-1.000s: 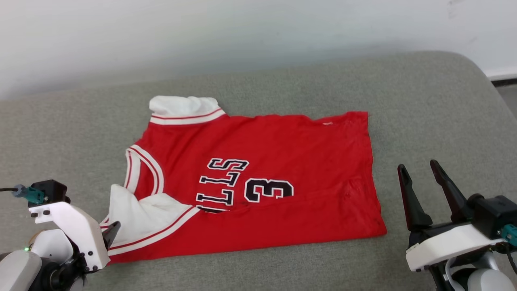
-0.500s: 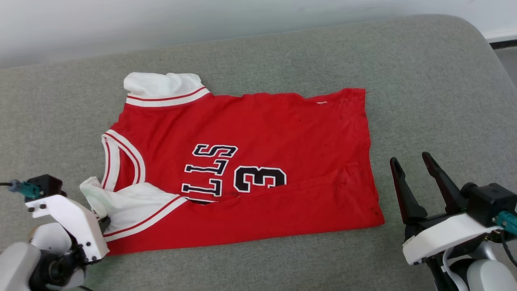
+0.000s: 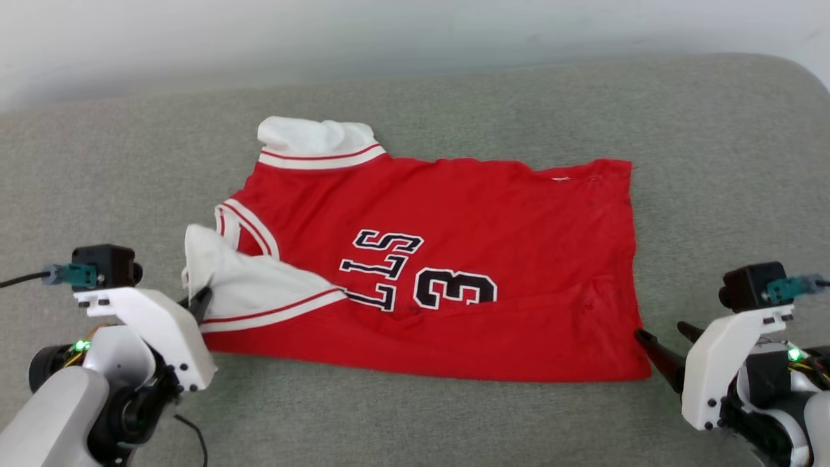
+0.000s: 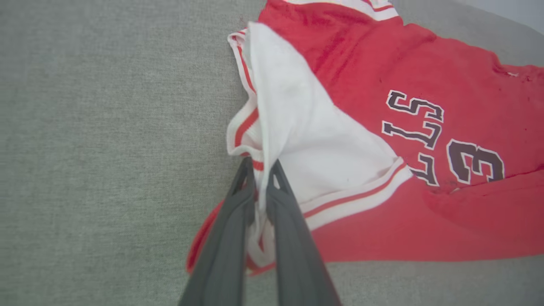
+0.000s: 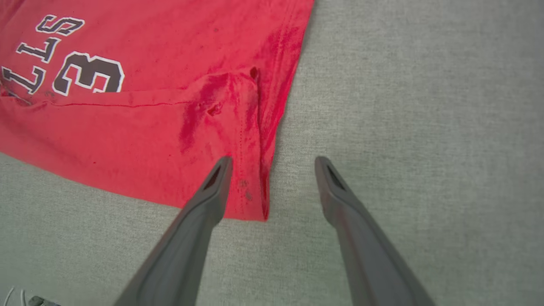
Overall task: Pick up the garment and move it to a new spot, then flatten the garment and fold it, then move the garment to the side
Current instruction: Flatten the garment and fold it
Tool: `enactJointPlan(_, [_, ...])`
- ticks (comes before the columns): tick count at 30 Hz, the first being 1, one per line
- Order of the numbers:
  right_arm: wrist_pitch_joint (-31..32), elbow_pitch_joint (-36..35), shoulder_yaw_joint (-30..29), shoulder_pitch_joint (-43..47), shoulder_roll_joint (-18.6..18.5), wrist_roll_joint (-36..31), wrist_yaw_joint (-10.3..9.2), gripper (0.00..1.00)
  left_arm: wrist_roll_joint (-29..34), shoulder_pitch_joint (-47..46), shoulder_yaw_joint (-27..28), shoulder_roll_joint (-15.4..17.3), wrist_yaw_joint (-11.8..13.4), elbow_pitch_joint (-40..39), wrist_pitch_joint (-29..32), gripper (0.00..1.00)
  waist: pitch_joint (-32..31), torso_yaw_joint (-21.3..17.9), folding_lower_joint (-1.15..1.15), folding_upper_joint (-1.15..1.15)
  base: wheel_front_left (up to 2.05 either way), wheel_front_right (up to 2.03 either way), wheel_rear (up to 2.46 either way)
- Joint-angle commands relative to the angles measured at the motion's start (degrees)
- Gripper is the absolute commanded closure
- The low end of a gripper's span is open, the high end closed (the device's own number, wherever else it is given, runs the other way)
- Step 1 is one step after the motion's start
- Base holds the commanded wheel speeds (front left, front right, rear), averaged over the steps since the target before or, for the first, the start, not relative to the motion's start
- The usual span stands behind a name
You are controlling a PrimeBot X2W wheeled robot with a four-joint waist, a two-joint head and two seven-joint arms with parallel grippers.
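Now, head view: your garment (image 3: 493,214) lies flat on grey cushion (image 3: 415,415), collar toward 9 o'clock, hem toward 3. Left gripper (image 3: 201,301) sits at 8 o'clock, right gripper (image 3: 664,337) at 4 o'clock beside hem corner (image 3: 632,363).
Left wrist view: you see fingers pinched narrow on white sleeve (image 4: 314,144) edge.
Right wrist view: fingers spread wide, one over hem corner, other over bare cushion, holding nothing.

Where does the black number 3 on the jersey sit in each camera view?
Head view: the number 3 sits slightly right of and below centre, on the garment.
Left wrist view: the 3 at the far right, mid-height.
Right wrist view: the 3 in the upper left.
Shared landmark: the black letters beside it, and the red flap covering its edge.
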Motion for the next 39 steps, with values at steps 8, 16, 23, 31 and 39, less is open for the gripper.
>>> enactJointPlan(8, [9.09, 4.44, 0.49, -4.96, 0.96, 0.29, -0.02, 0.0, 3.02, -3.59, -1.92, -1.05, 0.89, -5.53, -0.52, 1.0, 4.63, 4.45, 0.0, 0.0, 0.0, 0.0, 0.0])
enactJointPlan(16, [9.8, 9.38, 2.26, -5.31, 2.57, 0.7, 0.0, 1.0, 2.43, -1.67, -3.07, -2.35, 1.04, -4.82, -0.54, 1.0, 4.45, 5.03, 0.0, 0.0, 0.0, 0.0, 0.0])
enactJointPlan(23, [8.27, 7.64, 2.83, -6.13, 0.12, 1.87, -0.01, 1.0, 0.98, 1.43, -2.53, -3.45, 1.56, -3.06, -2.06, 1.0, -0.17, 4.49, 0.0, 0.0, 0.0, 0.0, 0.0])
enactJointPlan(31, [8.43, 5.14, 3.55, -2.0, -1.6, 3.41, -0.01, 1.0, -1.45, 7.87, -1.43, -4.04, 3.04, -2.36, -3.79, 1.0, -8.96, 5.05, 0.0, 0.0, 0.0, 0.0, 0.0])
enactJointPlan(39, [10.84, 2.5, 2.1, 4.71, -1.34, 3.81, -0.02, 1.0, -3.03, 16.1, -1.44, -2.15, 5.52, -5.59, -2.65, 1.0, -12.84, 5.3, 0.0, 0.0, 0.0, 0.0, 0.0])
